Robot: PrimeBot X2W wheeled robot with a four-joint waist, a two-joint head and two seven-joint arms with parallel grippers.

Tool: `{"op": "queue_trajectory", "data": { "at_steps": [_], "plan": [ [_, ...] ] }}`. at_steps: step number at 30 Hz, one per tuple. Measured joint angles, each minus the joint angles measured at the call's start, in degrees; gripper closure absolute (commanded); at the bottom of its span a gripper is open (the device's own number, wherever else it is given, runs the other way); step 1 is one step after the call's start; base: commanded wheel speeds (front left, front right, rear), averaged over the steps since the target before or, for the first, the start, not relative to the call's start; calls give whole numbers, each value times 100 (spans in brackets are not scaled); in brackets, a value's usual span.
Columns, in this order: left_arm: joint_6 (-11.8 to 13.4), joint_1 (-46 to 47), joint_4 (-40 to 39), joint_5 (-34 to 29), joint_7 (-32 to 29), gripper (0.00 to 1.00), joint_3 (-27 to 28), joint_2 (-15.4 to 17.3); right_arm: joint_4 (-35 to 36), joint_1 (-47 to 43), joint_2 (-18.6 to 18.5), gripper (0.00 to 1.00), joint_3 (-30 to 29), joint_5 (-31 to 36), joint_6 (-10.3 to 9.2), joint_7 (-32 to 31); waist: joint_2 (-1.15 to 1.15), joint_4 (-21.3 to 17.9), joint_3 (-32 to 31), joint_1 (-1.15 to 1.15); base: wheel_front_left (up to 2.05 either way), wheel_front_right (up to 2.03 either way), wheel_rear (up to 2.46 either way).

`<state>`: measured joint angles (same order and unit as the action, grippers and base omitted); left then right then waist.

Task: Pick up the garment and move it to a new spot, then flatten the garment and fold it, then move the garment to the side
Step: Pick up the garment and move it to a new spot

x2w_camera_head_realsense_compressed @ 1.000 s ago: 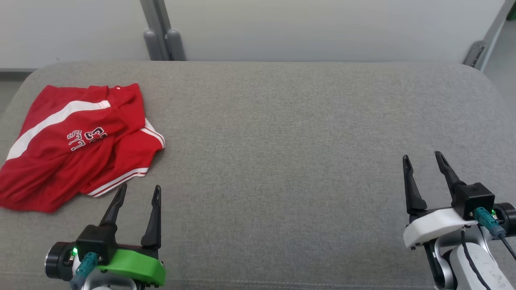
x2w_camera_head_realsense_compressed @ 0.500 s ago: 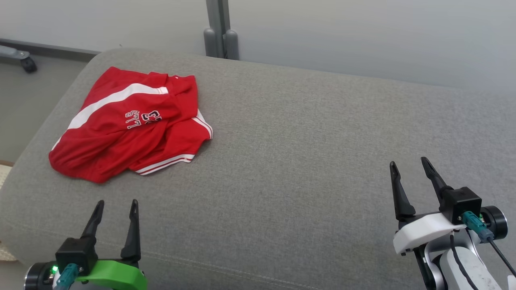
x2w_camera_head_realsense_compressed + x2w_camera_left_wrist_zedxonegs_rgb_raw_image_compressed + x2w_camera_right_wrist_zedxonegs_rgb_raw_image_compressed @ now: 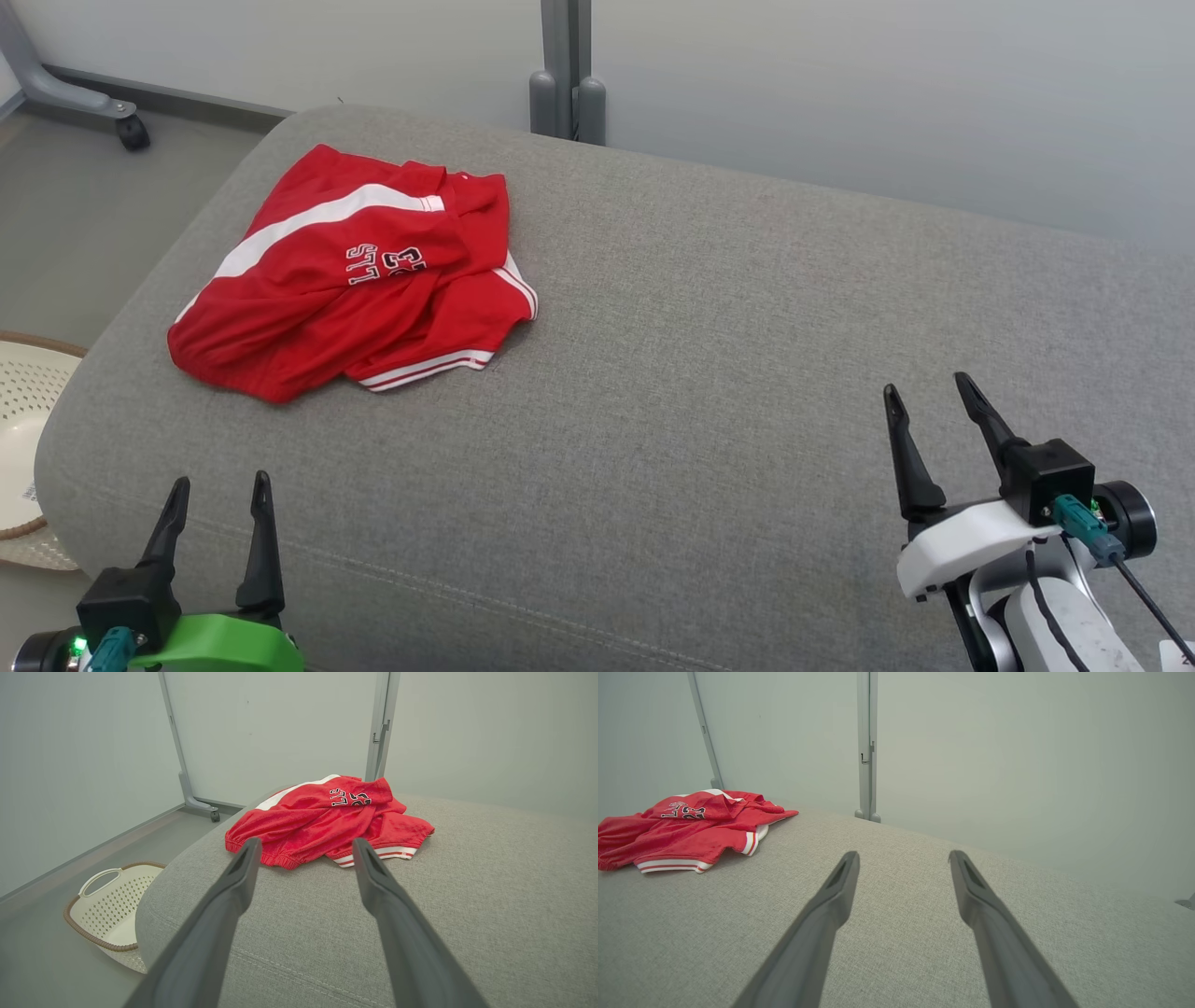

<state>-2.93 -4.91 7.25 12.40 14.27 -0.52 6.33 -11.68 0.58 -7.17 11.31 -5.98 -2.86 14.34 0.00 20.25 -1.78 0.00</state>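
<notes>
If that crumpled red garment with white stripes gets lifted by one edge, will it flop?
Probably floppy: the red white-striped garment lies in soft folds, so it would likely drape and unfold. It looks thin, so likely light. Pushed, it may bunch on the grey woven cushion.

basket [image 3: 28, 397]: cut by left edge | garment [image 3: 317, 308] lettering: partly folded under

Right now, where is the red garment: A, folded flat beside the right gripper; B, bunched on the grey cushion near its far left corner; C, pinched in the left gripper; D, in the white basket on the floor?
B: the red garment lies bunched on the grey cushion, ahead of the open left gripper.
</notes>
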Motion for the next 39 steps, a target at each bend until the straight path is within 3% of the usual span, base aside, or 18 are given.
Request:
{"op": "queue_trajectory", "data": {
  "at_steps": [16, 23, 27, 39],
  "plan": [
    [-101, -2, -130, 169, 0, 0, 249, -34, 110, 159, -23, 0, 149, 209, 135, 0, 0, -222, 296, 0, 0, 0, 0],
    [-218, 762, 136, 643, -45, 0, 305, -62, 396, 432, -146, 0, 181, 325, 179, 2, 0, -412, 693, 0, 0, 0, 0],
    [-235, 1414, 344, 967, -459, 0, 497, 5, 541, 593, -233, 0, 170, 357, 179, 10, 0, -552, 968, 0, 0, 0, 0],
    [-52, 3302, 1345, 1592, -2093, 0, 1239, 832, 921, 891, -331, 0, 135, 468, 177, 25, 0, -1089, 1853, 0, 0, 0, 0]
  ]
}}
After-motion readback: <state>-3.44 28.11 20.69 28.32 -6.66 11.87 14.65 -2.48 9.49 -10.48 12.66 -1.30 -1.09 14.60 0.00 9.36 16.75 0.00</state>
